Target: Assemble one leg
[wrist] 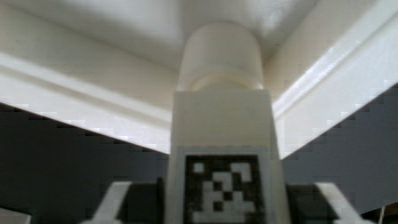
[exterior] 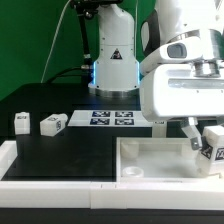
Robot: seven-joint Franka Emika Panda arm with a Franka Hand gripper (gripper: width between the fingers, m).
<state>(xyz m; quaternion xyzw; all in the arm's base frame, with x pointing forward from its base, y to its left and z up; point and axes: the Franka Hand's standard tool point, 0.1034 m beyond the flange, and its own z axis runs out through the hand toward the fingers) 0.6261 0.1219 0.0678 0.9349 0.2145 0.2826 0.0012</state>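
Jaws straddle one leg (wrist: 226,110) over the tabletop (exterior: 150,162) corner.

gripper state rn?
Gripper: partly open, around the small stubby white plastic leg with a black-and-white square tag.

Light is bright and even, and the matte black bench (exterior: 60,150) swallows detail and shows only faint, soft shadows. At the bench's front edge the white tabletop (exterior: 160,165) is nearly blown out, as is the arm housing (exterior: 180,95). A blue glow marks the arm's base (exterior: 112,72) at the rear edge. The exterior view is coarse and soft. In the wrist view the leg (wrist: 226,120) sits close to the lens and is blurred, and its tag (wrist: 224,188) is smeared.
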